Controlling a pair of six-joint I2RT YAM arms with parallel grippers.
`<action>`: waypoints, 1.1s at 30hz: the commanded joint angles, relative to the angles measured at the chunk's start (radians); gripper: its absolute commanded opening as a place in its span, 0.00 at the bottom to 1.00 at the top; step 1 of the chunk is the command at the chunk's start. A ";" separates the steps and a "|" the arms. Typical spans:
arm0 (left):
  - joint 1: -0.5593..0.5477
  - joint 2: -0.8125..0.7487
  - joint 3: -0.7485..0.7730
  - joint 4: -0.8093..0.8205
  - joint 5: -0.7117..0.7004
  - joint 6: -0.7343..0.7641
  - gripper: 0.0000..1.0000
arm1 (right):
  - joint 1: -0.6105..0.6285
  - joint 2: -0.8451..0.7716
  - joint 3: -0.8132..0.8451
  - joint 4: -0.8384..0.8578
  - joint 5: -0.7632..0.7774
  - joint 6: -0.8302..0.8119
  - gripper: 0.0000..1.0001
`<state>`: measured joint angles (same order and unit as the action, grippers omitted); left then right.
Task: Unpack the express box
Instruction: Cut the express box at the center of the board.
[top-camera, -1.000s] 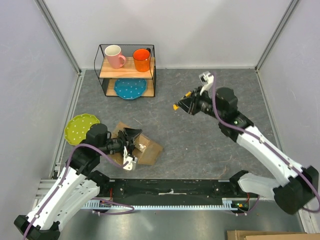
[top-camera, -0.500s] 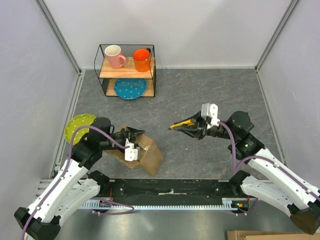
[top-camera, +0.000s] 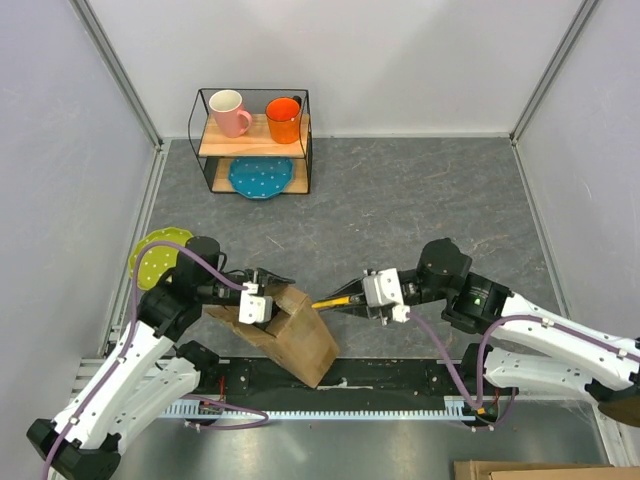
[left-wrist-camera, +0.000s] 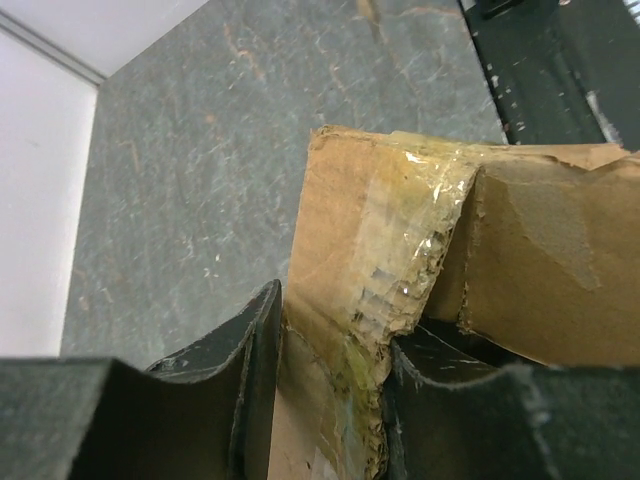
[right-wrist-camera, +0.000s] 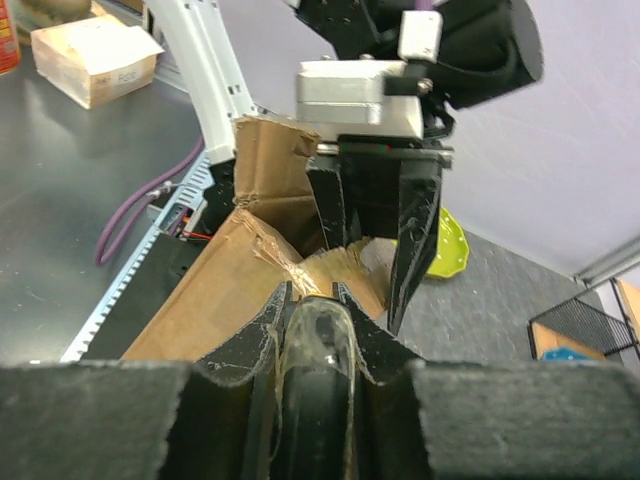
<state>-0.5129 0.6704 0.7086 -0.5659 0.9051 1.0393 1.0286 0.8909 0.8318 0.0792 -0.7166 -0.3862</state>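
Observation:
The express box (top-camera: 303, 338), a brown cardboard carton, stands tilted at the table's near edge with a torn, taped flap (left-wrist-camera: 372, 250) raised. My left gripper (top-camera: 266, 291) is shut on that flap, its fingers (left-wrist-camera: 232, 372) on either side of the cardboard. My right gripper (top-camera: 352, 299) is shut on a slim yellow-and-black tool (top-camera: 333, 299) whose tip points left at the box's upper edge. In the right wrist view the tool (right-wrist-camera: 318, 385) sits between the jaws, just short of the box (right-wrist-camera: 205, 295) and the left gripper (right-wrist-camera: 372, 225).
A wire shelf (top-camera: 254, 140) at the back holds a pink mug (top-camera: 229, 111), an orange mug (top-camera: 284, 119) and a blue plate (top-camera: 259, 177). A green plate (top-camera: 152, 252) lies at the left behind my left arm. A black strip (top-camera: 400, 375) runs along the near edge.
My right arm has swung from the back right down and left, bringing the tool up to the box. My left gripper has pulled the box toward the near edge and tilted it up.

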 joint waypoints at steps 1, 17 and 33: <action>-0.004 -0.015 -0.004 -0.052 0.123 -0.113 0.09 | 0.094 0.045 0.116 -0.064 0.045 -0.149 0.00; -0.004 -0.071 -0.050 -0.034 0.141 -0.079 0.07 | 0.235 0.172 0.231 -0.133 0.065 -0.168 0.00; -0.004 -0.094 -0.067 -0.034 0.158 -0.079 0.07 | 0.252 0.183 0.251 -0.085 0.075 -0.157 0.00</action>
<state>-0.5129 0.5804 0.6601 -0.5755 0.9993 1.0035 1.2743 1.0824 1.0248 -0.0612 -0.6342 -0.5285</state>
